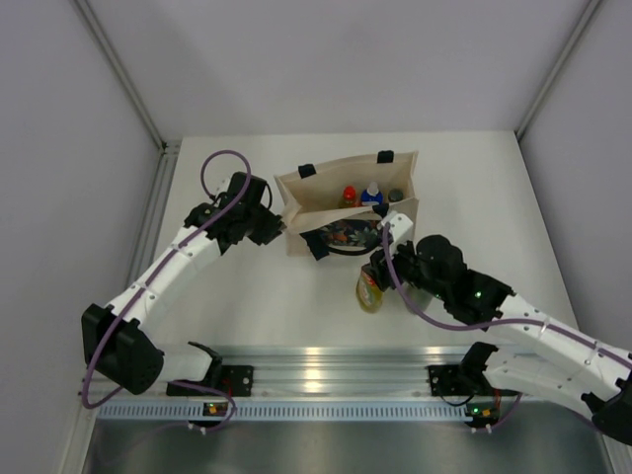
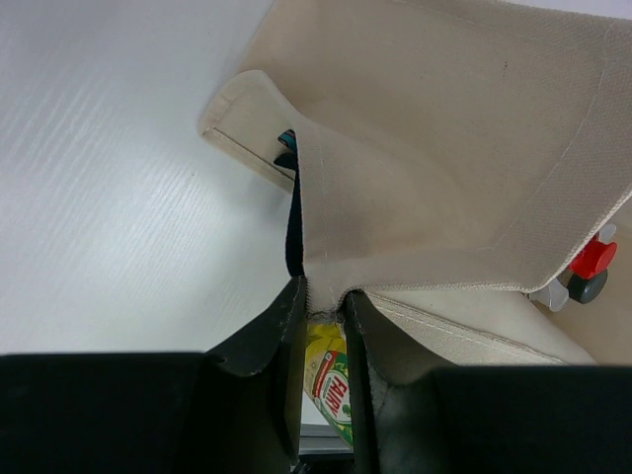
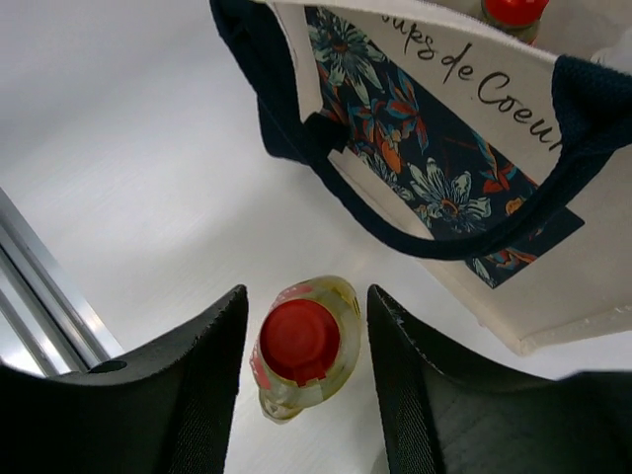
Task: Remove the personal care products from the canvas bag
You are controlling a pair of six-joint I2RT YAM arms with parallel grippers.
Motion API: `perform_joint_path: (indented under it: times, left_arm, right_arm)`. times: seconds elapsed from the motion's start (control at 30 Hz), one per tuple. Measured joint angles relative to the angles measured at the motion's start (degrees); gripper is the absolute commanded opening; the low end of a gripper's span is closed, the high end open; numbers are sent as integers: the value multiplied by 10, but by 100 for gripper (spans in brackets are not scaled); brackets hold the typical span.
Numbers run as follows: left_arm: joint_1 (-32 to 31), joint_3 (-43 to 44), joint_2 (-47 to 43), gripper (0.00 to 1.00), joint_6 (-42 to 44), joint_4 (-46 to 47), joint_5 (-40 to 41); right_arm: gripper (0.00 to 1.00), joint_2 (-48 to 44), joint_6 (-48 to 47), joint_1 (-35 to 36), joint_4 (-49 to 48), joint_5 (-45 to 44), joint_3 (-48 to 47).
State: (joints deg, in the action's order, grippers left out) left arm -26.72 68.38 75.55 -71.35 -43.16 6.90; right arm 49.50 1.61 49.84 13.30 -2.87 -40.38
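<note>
The canvas bag [image 1: 346,193] stands upright mid-table, its floral panel [image 3: 425,168] facing the arms. My left gripper [image 1: 277,226] is shut on the bag's left rim [image 2: 326,281], pinching the fabric between its fingers. Inside the bag I see a red cap [image 1: 349,195], a white cap [image 1: 372,192] and a dark cap [image 1: 396,195]. A yellow bottle with a red cap [image 3: 299,341] [image 1: 370,288] stands upright on the table in front of the bag. My right gripper [image 3: 306,301] is open around it, with a gap on each side.
The bag's black handle [image 3: 474,237] hangs over the floral panel close above my right fingers. A metal rail [image 1: 326,370] runs along the near table edge. White walls enclose the table on the left, back and right.
</note>
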Motion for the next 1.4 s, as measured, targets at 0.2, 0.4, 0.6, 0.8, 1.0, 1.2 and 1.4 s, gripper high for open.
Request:
perform_joint_path:
  times: [0.2, 0.4, 0.6, 0.8, 1.0, 1.2, 1.4]
  left_arm:
    - [0, 0, 0, 0, 0, 0, 0]
    - [0, 0, 1, 0, 0, 0, -1]
    - [0, 0, 4, 0, 0, 1, -1]
    - [0, 0, 5, 0, 0, 1, 0]
    - [0, 0, 5, 0, 2, 1, -1]
    - [0, 0, 5, 0, 6, 1, -1]
    - [0, -10, 1, 0, 7, 7, -6]
  right_arm:
    - [62, 2, 0, 0, -8, -2, -19]
    - [62, 79, 21, 0, 38, -38, -163]
    - [63, 216, 69, 0, 101, -98, -352]
    - [52, 337, 103, -5, 192, -170, -498]
    - [49, 470, 106, -33, 277, -184, -632]
    - [50, 519, 104, -80, 329, -148, -644]
    - [49, 534, 85, -100, 346, -112, -652]
